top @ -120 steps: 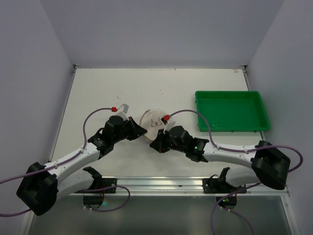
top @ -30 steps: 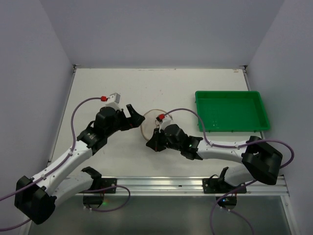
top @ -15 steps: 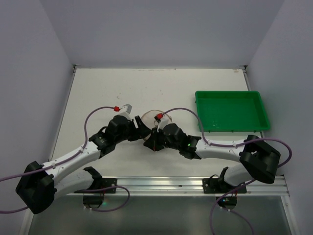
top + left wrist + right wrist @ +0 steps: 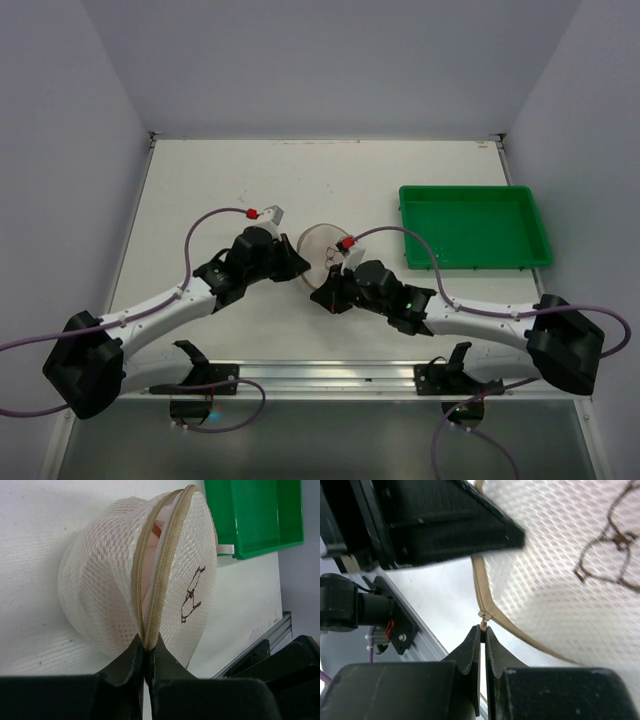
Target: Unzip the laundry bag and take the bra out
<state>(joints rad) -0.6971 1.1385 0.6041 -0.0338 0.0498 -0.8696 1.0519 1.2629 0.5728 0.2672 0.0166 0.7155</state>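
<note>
The laundry bag [image 4: 320, 243], a round white mesh pouch with a beige zip rim [image 4: 161, 565] and a black bra sketch [image 4: 191, 595], stands on edge at the table's middle. My left gripper [image 4: 299, 268] is shut on the zip rim at the bag's near end [image 4: 145, 647]. My right gripper [image 4: 322, 291] is shut on the small metal zipper pull [image 4: 482, 626] below the bag's rim. The zip is parted at the top, and something pink [image 4: 157, 530] shows inside. The bra itself is not clearly visible.
A green rectangular tray [image 4: 474, 226] sits to the right of the bag and also shows in the left wrist view [image 4: 255, 515]. The aluminium rail [image 4: 330, 378] runs along the near table edge. The left gripper's black body [image 4: 435, 525] is close above my right fingers.
Both grippers and the bag have shifted slightly to the right since half a second ago. Four seconds ago the bag already stood on edge much as now.
</note>
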